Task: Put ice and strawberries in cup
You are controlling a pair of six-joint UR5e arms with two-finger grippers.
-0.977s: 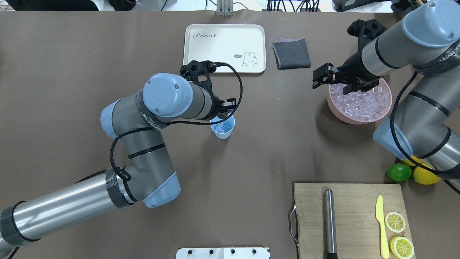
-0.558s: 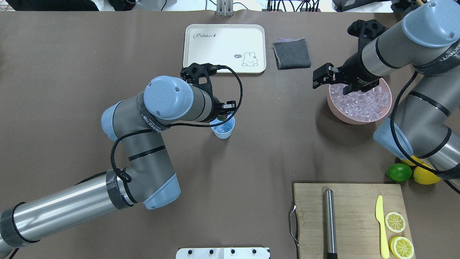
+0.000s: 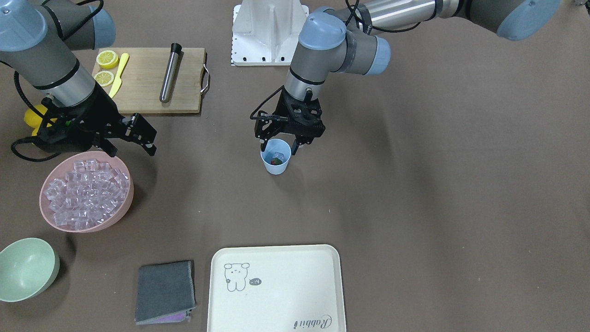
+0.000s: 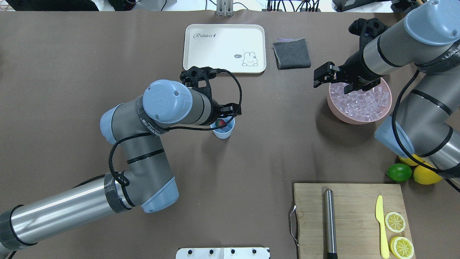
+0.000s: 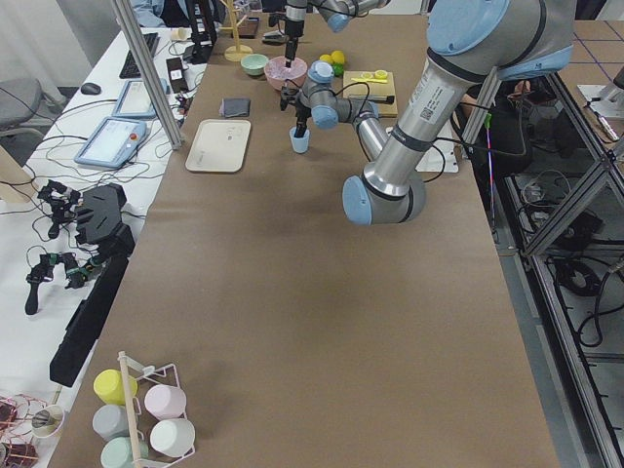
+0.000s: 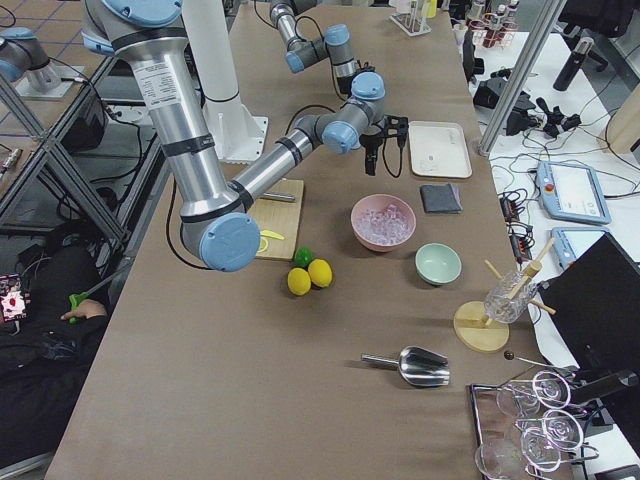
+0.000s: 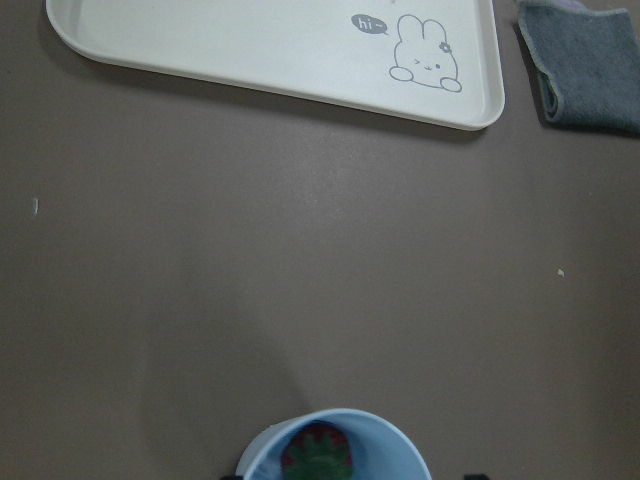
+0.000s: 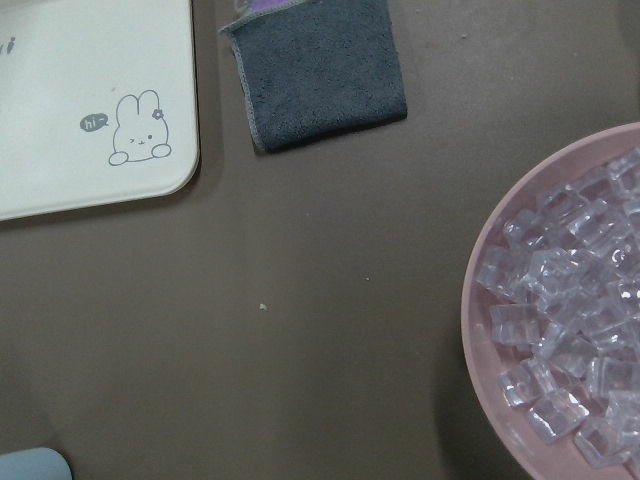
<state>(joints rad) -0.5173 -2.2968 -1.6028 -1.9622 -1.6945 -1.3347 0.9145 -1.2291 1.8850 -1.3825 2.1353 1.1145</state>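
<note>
The light blue cup (image 3: 275, 164) stands mid-table, also seen in the overhead view (image 4: 225, 133). A tiny red strawberry (image 7: 318, 455) with a green top lies inside it on clear ice cubes (image 3: 278, 151). My left gripper (image 3: 279, 146) hangs just above the cup's rim, open and empty, one finger on each side. My right gripper (image 4: 332, 83) is open and empty, above the left rim of the pink bowl (image 4: 329, 101). The bowl is full of ice cubes (image 4: 361, 100).
A white rabbit tray (image 4: 224, 43) and a grey cloth (image 4: 291, 53) lie at the far side. A cutting board (image 4: 352, 205) carries a metal rod, a yellow knife and lemon halves. A lime and lemons (image 4: 399, 172) lie by the right arm. A pale green bowl (image 3: 25, 267) stands beyond the pink bowl.
The strawberry, held at the cup's rim by my left gripper before, now lies inside the cup. The left gripper has let go and shifted slightly. The right arm barely moved.
</note>
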